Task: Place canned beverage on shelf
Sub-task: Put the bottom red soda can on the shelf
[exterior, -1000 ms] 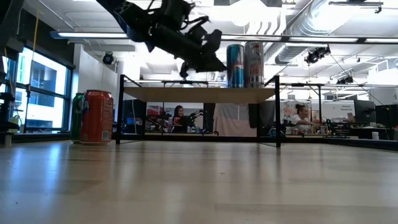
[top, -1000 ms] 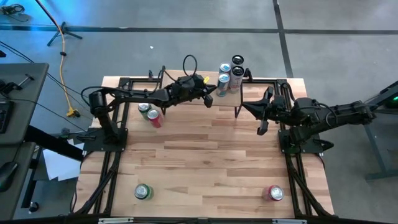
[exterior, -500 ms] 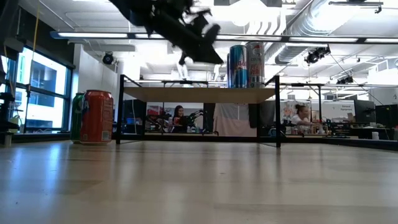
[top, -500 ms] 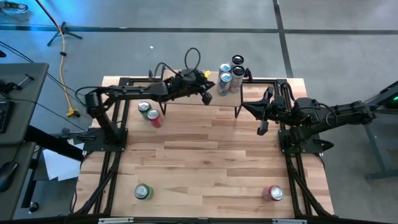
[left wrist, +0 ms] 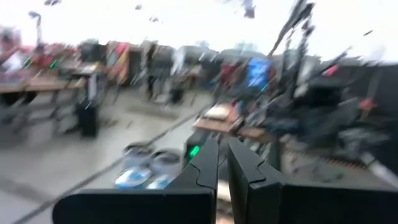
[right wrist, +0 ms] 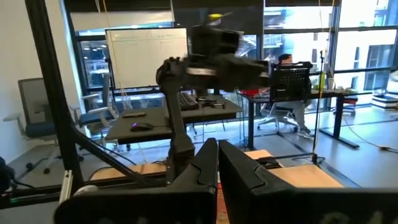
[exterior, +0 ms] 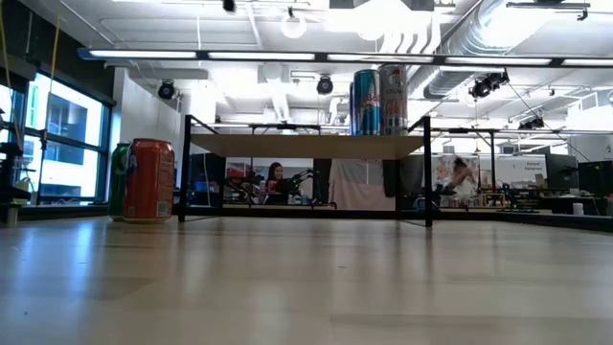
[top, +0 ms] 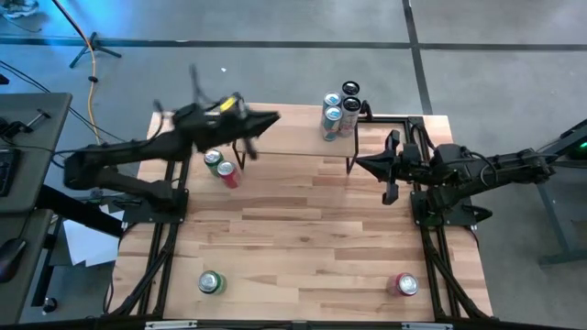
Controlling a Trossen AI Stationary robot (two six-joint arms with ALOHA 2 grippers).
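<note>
Wooden tabletop [top: 303,229] under both arms. At far left, left gripper [top: 266,120] blurred, raised over the table's far edge, fingers together, holding nothing. Just near of it, green and red cans [top: 221,169] side by side, possibly touching. Further right, shelf [exterior: 306,145], pale board on thin black legs, carrying four cans [top: 339,110] at its right end, well apart from that gripper. Right gripper [top: 362,163] closed, near the shelf's right legs.

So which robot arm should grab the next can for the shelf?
Probably the left: its end effector, shut and empty, is right by the red can and green can. The right end effector waits beside the shelf.
</note>
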